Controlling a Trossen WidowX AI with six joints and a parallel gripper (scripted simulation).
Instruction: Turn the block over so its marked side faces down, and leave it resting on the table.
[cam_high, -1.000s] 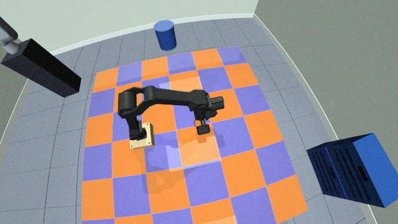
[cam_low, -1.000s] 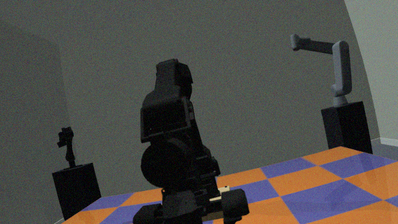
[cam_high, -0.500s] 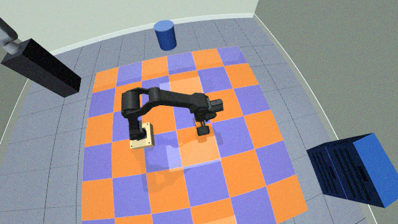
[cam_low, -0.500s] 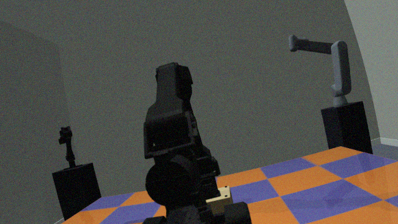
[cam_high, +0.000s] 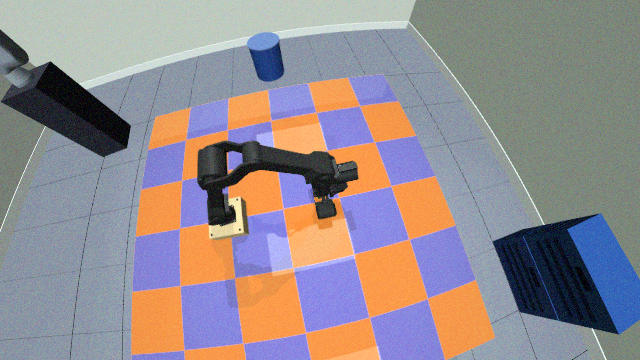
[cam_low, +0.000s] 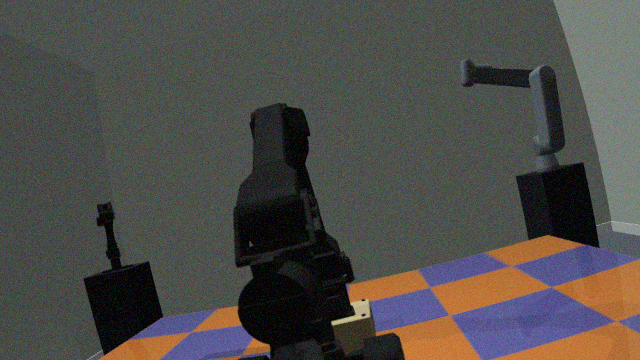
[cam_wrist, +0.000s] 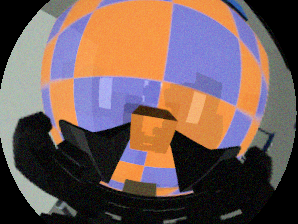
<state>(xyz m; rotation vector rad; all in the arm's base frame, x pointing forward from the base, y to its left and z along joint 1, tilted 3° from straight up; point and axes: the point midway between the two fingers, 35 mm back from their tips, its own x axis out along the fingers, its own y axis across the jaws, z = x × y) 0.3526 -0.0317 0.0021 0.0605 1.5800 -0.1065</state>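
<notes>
The block (cam_wrist: 152, 137) shows in the wrist view as a small orange box with a dark brown side at its upper edge. Its orange colour is close to the orange squares of the checkered surface (cam_high: 320, 305) (cam_low: 500, 320) (cam_wrist: 125, 40). Faint marks show on the face toward the wrist camera; I cannot tell whether that is the marked side. My gripper (cam_wrist: 152, 128) (cam_high: 327, 200) points down and is shut on the block, one fingertip against each side. In the top view the gripper hides the block. In the exterior view the fingertips are below the frame.
My arm's cream base plate (cam_high: 227, 233) (cam_low: 352, 334) is on the checkered surface. A blue cylinder (cam_high: 267, 60) stands beyond its far edge and a blue cabinet (cam_high: 605, 260) at the right. Black pedestals (cam_low: 125, 305) (cam_low: 562, 210) carry other arms in the background.
</notes>
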